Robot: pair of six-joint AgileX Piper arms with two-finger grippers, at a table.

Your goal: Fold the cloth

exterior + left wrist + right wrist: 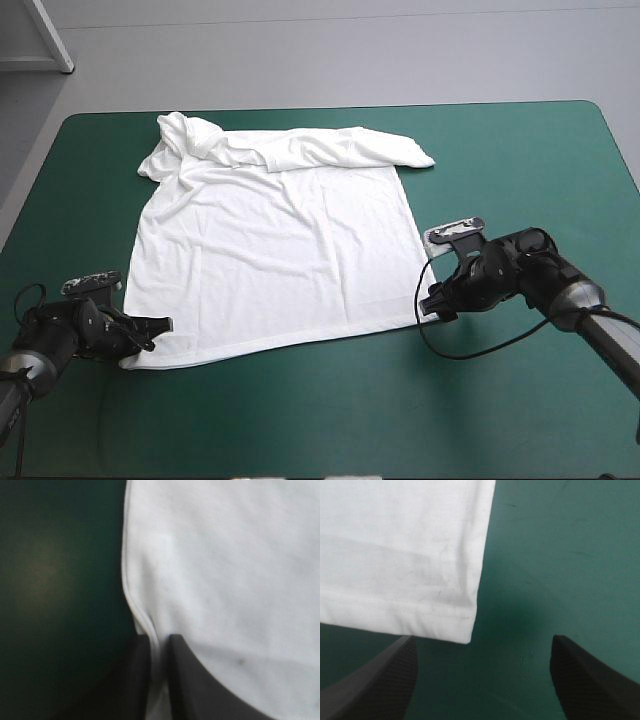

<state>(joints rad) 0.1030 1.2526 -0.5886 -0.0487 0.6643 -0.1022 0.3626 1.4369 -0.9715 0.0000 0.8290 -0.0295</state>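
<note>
**Item:** T-shirt (280, 260), white, short-sleeved. It is laid flat on the bench (520, 150), with the hem toward the near edge. The collar end (300, 150) is toward the far edge, where the cloth is bunched and partly doubled over.

**Left jaws:** all but together, clamped on the T-shirt at its near-left corner. A thin strip of white is pinched between them, and the seamed side edge (126, 580) runs away just ahead.

**Right jaws:** wide apart, nothing held. The near-right hem corner (466, 632) lies flat just ahead of the gap, toward one side of it, and is not yet between them.

**Risks, as judged:**
- With only one corner gripped, any lift would pull the hem askew and drag the spread cloth.
- The right corner sits off centre, so a closure could miss it or catch a single layer.
- That corner lies flat against the cover, so it may be pushed into a wrinkle rather than taken.
- The bunched collar end would be carried into any fold made over it.

**Edges and room:**
- Bare teal-green cover is seen beside and behind the right jaws and along the near edge.
- Less bare cover is left outside the left jaws.
- The collar end lies near the far edge, with little bench beyond it.
</note>
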